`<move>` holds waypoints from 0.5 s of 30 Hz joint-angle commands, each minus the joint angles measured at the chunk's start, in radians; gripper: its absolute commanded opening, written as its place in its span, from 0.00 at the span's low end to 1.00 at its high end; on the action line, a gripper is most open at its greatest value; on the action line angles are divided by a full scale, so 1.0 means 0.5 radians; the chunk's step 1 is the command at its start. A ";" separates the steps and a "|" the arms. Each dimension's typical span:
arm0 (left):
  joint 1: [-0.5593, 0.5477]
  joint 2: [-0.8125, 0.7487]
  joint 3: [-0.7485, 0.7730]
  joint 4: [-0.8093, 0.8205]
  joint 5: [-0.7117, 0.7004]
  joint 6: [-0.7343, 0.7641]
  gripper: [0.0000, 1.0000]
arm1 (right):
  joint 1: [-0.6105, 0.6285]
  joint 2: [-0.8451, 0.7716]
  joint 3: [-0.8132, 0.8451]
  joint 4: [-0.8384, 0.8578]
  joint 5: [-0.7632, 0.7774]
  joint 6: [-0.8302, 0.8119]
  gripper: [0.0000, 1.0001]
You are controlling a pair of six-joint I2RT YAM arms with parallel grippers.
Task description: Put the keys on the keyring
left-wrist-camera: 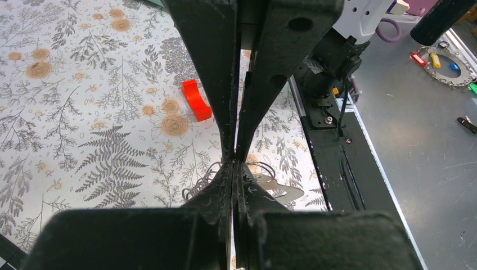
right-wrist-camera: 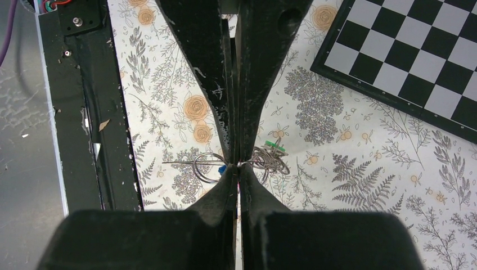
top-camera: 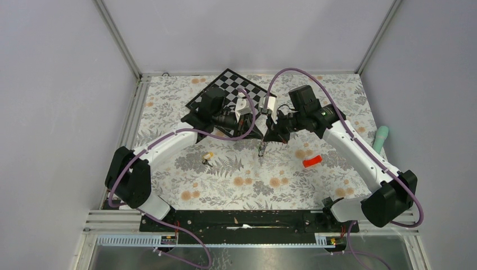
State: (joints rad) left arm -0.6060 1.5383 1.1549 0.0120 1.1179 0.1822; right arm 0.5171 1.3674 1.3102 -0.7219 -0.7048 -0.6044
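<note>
Both grippers meet tip to tip over the middle of the table. My left gripper [left-wrist-camera: 233, 164] is shut on thin wire loops of the keyring [left-wrist-camera: 198, 179], and a silver key [left-wrist-camera: 281, 194] hangs just past it. Facing it, my right gripper [right-wrist-camera: 237, 165] is shut on the same bundle: a wire ring [right-wrist-camera: 207, 166] at the left, a blue tag [right-wrist-camera: 222, 169] at the tips, tangled rings with a green tag [right-wrist-camera: 274, 146] at the right. From above, the bundle [top-camera: 262, 149] dangles below the left gripper [top-camera: 256, 130] and the right gripper [top-camera: 269, 134]. A yellow-tagged key [top-camera: 207, 157] lies alone on the cloth.
A red block [top-camera: 312, 161] lies right of centre and a teal object [top-camera: 381, 138] by the right wall. The checkerboard [top-camera: 228, 90] sits at the back under the arms. Off the table, a grey oval loop with coloured tags [left-wrist-camera: 450, 66] rests on the metal bench.
</note>
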 commanded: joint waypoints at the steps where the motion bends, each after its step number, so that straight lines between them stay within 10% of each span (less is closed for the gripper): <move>1: 0.000 -0.040 -0.063 0.232 0.012 -0.143 0.00 | 0.021 -0.082 -0.019 0.141 -0.002 0.069 0.07; 6: 0.056 -0.104 -0.202 0.660 0.069 -0.568 0.00 | 0.018 -0.151 -0.080 0.257 0.045 0.144 0.36; 11: 0.130 -0.165 -0.465 1.665 0.048 -1.404 0.00 | -0.075 -0.197 -0.041 0.283 -0.115 0.239 0.45; 15: 0.132 -0.174 -0.544 1.865 0.020 -1.617 0.00 | -0.154 -0.196 -0.023 0.319 -0.300 0.318 0.47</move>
State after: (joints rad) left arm -0.5400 1.5127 0.9009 0.6201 1.1255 -0.4046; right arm 0.4747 1.2919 1.2690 -0.6113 -0.7479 -0.5049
